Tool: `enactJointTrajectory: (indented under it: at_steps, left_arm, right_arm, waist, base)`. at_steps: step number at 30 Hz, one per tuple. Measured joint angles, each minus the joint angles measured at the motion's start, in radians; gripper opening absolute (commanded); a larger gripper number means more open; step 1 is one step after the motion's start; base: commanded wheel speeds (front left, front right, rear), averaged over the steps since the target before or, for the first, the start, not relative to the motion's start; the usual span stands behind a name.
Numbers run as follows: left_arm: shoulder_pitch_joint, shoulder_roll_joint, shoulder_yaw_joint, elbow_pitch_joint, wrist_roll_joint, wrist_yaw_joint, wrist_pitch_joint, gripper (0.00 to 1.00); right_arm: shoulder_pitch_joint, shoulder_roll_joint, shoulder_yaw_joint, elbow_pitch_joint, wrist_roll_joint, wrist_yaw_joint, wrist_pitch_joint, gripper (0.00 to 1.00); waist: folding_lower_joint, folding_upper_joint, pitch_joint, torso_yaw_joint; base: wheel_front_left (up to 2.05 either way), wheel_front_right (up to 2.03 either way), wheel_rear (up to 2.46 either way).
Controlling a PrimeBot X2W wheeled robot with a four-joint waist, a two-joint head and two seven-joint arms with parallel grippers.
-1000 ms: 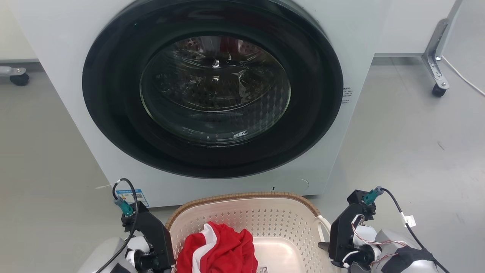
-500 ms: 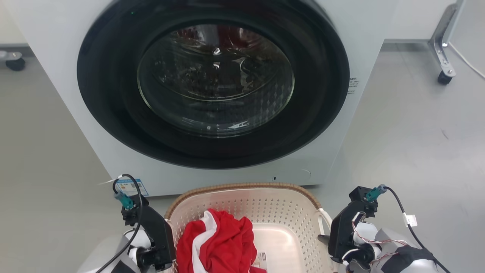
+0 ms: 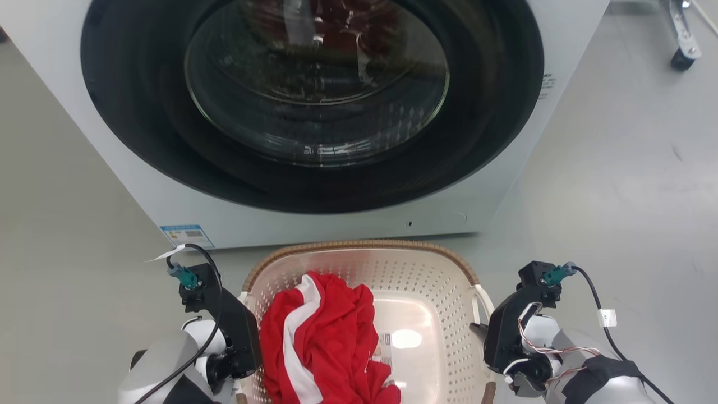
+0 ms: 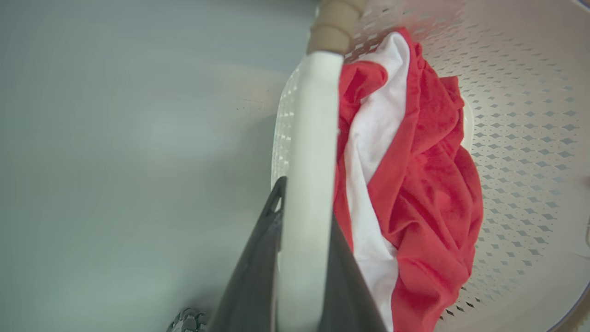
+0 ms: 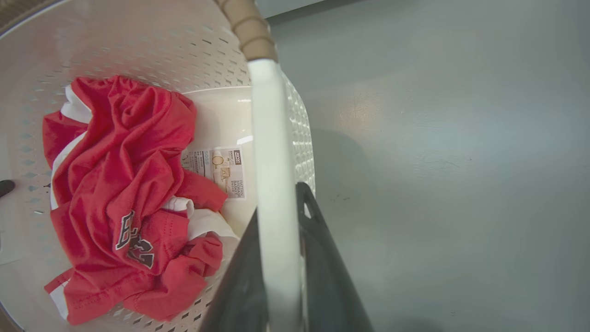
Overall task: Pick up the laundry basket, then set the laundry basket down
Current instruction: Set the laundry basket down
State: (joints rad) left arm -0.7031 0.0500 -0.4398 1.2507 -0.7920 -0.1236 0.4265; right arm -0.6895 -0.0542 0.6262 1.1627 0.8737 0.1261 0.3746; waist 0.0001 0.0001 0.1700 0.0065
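The laundry basket, cream-white and perforated with a brown woven rim, sits low in the head view just in front of the washing machine. A red and white garment lies in it beside a small label. My left gripper is shut on the basket's left white handle, which runs between the two dark fingers. My right gripper is shut on the right white handle in the same way. Whether the basket's bottom touches the floor, I cannot tell.
The white washing machine with its round dark door shut stands right behind the basket. A caster of a metal frame is at the far right. Grey floor lies on both sides.
The head view has shifted: the washer has slid up the picture and looms larger, and more of the basket shows. Both grippers stay shut on the handles.
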Motion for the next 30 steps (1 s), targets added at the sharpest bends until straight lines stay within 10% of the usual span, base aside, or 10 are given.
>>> enactJointTrajectory:
  at_steps: [30]
  left_arm:
    - [-0.061, -0.012, -0.018, -0.07, 0.063, 0.032, -0.394, 0.0]
  right_arm:
    - [-0.115, -0.031, 0.044, -0.033, -0.11, -0.002, -0.348, 0.0]
  waist:
    - [0.0002, 0.0, 0.394, 0.004]
  base:
    - [0.0, 0.0, 0.0]
